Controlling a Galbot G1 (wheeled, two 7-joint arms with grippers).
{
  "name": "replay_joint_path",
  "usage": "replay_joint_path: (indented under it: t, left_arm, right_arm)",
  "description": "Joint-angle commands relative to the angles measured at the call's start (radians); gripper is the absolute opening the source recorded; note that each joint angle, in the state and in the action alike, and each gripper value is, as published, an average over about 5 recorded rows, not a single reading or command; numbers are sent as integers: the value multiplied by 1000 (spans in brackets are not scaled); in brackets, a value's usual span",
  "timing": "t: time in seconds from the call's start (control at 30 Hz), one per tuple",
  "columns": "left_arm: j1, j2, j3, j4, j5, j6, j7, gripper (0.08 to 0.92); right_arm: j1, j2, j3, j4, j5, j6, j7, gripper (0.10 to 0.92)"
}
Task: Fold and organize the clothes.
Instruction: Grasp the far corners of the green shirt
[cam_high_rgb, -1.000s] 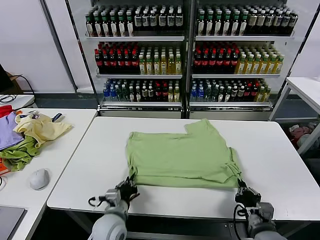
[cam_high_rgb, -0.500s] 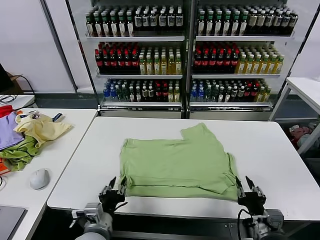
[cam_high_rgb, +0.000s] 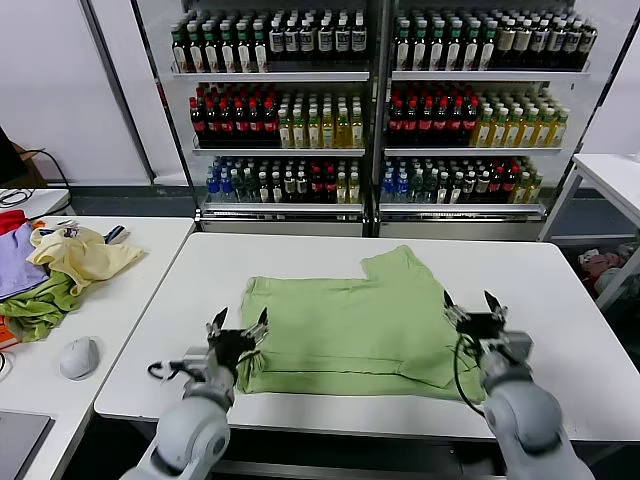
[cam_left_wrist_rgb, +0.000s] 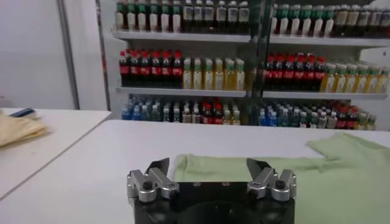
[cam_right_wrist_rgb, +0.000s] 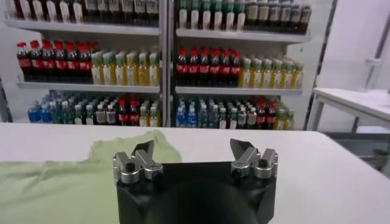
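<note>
Shirt: the light green garment lies flat and partly folded on the white table, its near hem close to the front edge and one sleeve pointing toward the shelves. We see no collar and no print on the upturned side.

Left gripper: held over the shirt's near left corner, fingers spread wide with nothing between them. The left wrist view shows the same gripper with both fingers apart above the cloth; the tips do not touch the fabric.

Right gripper: held over the shirt's right edge, fingers likewise spread wide and empty. In the right wrist view the gripper points across the table, with the shirt spreading to one side and bare tabletop to the other.

Shelves: two glass-fronted cases behind the table hold rows of bottles, dark-, red-, yellow- and blue-labelled; the labels are too small to read.

Side table: on the robot's left, it carries a heap of cloths, pale yellow over green and purple, and a grey mouse. Only the head view shows this heap whole; the left wrist view catches just a yellow corner. The arms are cut off by the lower edge of the head view.
</note>
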Motion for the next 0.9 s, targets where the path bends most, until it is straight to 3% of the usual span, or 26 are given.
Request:
replay_joint_path:
  t: [0.03, 0.27, 0.47, 0.9]
  left_arm:
    - [-309, -19, 95, 317, -35, 9, 7, 822]
    - [-438, -67, 138, 517, -32, 35, 15, 823]
    - [-500, -97, 138, 646, -6, 51, -1, 823]
    - [-521, -133, 120, 737, -73, 90, 7, 823]
  right_arm:
    - [321, -7, -130, -318, 18, -29, 13, 823]
    - [509, 63, -210, -590, -22, -24, -7, 823]
    - [552, 107, -226, -696, -51, -37, -18, 823]
    - [610, 191, -201, -873, -99, -19, -65, 822]
